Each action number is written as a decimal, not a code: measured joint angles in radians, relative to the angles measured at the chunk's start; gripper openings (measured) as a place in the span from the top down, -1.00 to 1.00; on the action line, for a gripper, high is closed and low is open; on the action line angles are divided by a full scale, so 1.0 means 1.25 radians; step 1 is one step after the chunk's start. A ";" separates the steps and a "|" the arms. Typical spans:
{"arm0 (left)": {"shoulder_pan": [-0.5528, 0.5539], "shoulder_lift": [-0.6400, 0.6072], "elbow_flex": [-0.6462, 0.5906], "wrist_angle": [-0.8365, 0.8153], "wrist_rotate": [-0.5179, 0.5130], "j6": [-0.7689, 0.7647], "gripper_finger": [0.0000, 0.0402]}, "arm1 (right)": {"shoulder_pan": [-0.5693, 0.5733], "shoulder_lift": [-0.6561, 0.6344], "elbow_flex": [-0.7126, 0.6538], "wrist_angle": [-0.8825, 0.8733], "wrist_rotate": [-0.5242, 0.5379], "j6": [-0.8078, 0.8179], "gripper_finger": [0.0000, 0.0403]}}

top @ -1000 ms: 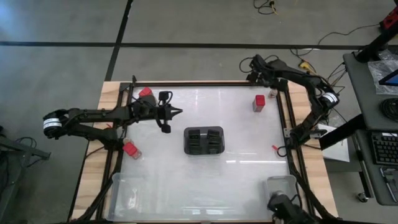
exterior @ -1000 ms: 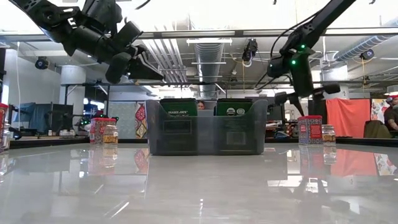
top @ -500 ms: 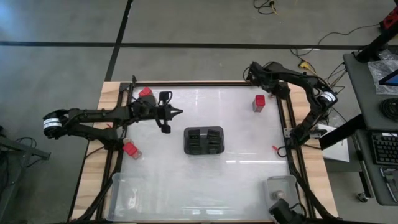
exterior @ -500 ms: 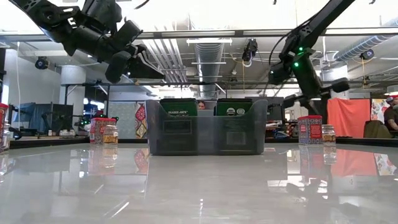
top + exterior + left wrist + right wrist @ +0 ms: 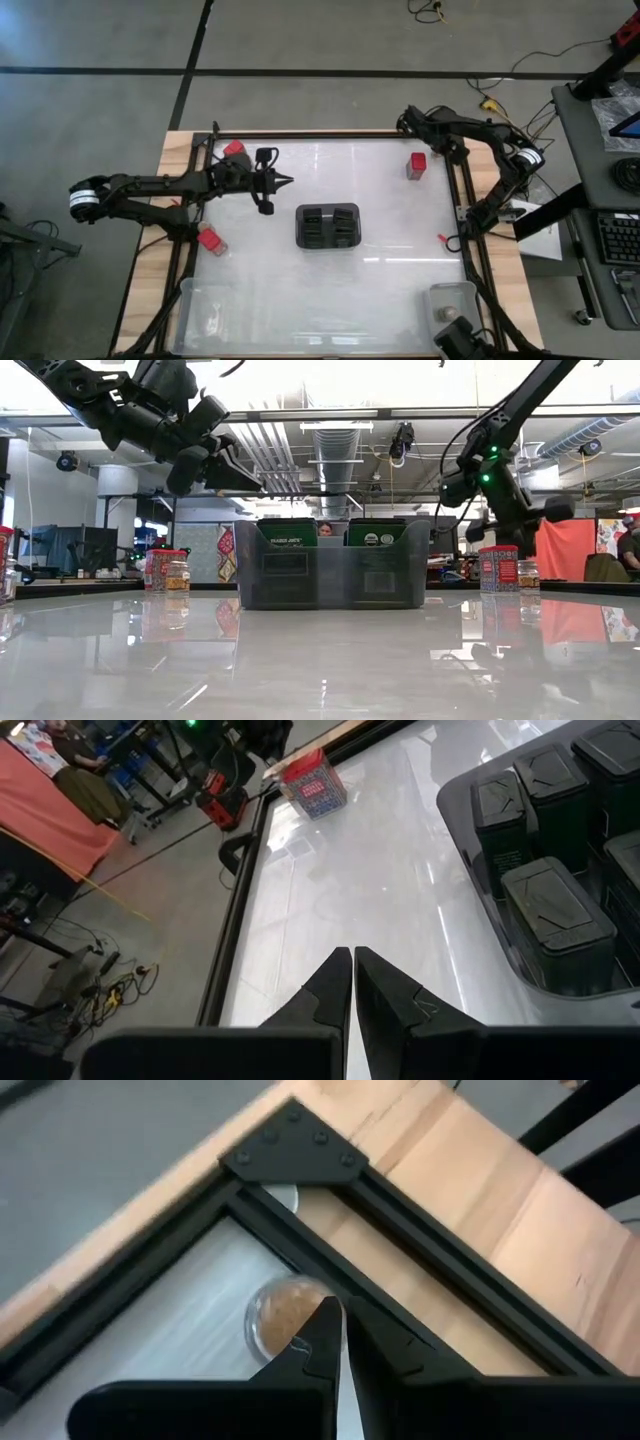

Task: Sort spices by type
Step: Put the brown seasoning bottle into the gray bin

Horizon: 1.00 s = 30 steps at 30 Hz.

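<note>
Spice jar [image 5: 285,1315]: small, round, tan-topped, upright on the counter [image 5: 380,270], tucked into the far right corner just inside the black frame [image 5: 330,1220]. A red spice box [image 5: 417,165] stands just beside it toward the counter's middle; in the low view the pair shows as the red box and the small jar [image 5: 527,574] side by side.

Right pincer [image 5: 340,1330]: hangs over that corner, fingers clenched together, nothing between them. In the right wrist view the closed tips overlap the edge of the jar's top; whether they touch it or sit just above cannot be told. The jar lies straight below and slightly ahead of the tips. It is round, so there is no long axis to line up with; the frame rails close on two sides are the constraint.

Judgement: the fingers must spread before any grasp, and the approach should come from the open counter side, not the rail side.

Left pincer [image 5: 352,970]: also clenched and empty, held above the counter left of the dark slotted holder [image 5: 328,226], pointing toward the far right corner. Well apart from the jar, so the right arm is clearly the nearer.

Other spices: red boxes at the far left corner [image 5: 234,149] and left edge [image 5: 209,238].
</note>
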 joint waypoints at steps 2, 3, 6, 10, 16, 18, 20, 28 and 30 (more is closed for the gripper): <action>0.000 0.000 0.000 0.002 0.000 0.000 0.99 | 0.000 -0.001 0.000 0.000 0.002 0.007 0.94; 0.000 0.000 0.000 0.004 0.000 0.002 0.99 | 0.000 -0.001 0.000 0.002 0.003 0.013 0.94; 0.000 0.000 0.000 0.004 0.000 0.002 0.99 | 0.000 -0.001 -0.001 0.003 0.002 0.012 0.94; 0.000 0.000 0.000 0.003 0.000 0.002 0.99 | 0.000 -0.001 -0.002 0.007 -0.031 -0.006 0.94; 0.000 0.000 0.000 -0.001 -0.001 0.002 0.99 | 0.000 -0.001 -0.008 0.035 -0.041 -0.028 0.94; 0.000 0.000 0.000 -0.001 -0.001 0.000 0.99 | 0.000 -0.001 -0.012 0.054 -0.035 -0.027 0.94; 0.000 0.000 0.000 -0.004 -0.001 0.000 0.99 | 0.000 -0.001 -0.016 0.058 -0.027 -0.022 0.94; 0.000 0.000 0.000 -0.006 -0.001 0.001 0.99 | 0.000 -0.003 -0.022 0.086 -0.046 -0.046 0.94; 0.000 0.000 0.000 -0.002 -0.001 0.002 0.99 | 0.006 -0.003 -0.022 0.101 -0.055 -0.048 0.94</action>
